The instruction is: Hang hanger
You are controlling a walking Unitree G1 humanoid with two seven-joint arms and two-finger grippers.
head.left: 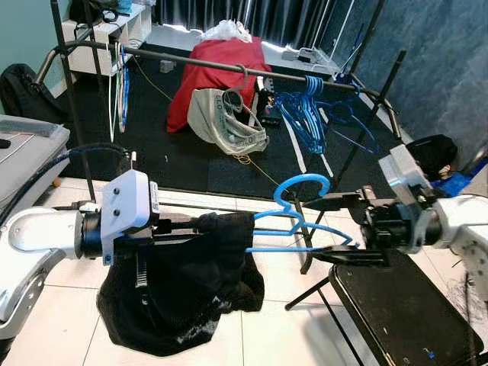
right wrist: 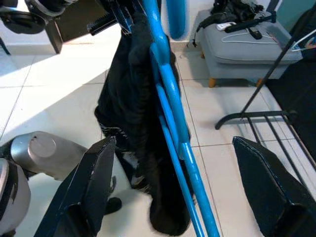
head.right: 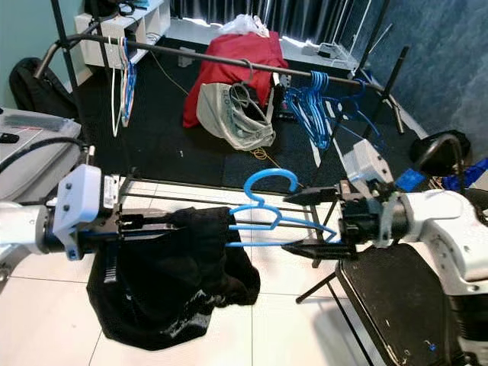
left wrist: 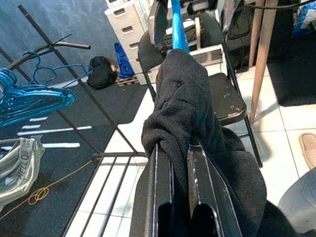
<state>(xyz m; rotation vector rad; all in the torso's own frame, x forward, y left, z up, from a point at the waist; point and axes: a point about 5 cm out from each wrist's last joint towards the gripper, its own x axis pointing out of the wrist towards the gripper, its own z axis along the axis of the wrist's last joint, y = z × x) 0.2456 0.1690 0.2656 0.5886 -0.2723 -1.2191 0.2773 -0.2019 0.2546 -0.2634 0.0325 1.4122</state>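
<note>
A blue plastic hanger [head.left: 309, 179] carries a black garment [head.left: 183, 290] that droops toward the tiled floor. My left gripper [head.left: 207, 225] is shut on the garment where it drapes over the hanger's left arm; its fingers [left wrist: 159, 187] pinch the black cloth. My right gripper [head.left: 313, 229] is open, one finger above and one below the hanger's bare right end [right wrist: 170, 94], not touching it. The black clothes rail [head.left: 191, 60] runs across the view well beyond the hanger, higher and farther away.
Several blue hangers [head.left: 309, 114] crowd the rail's right part, a pale garment [head.left: 225, 122] hangs mid-rail, and white hangers [head.left: 118, 76] hang at its left. A red cloth [head.left: 217, 69] lies behind. A black chair [head.left: 396, 313] stands lower right, a grey ottoman [head.left: 23, 152] at left.
</note>
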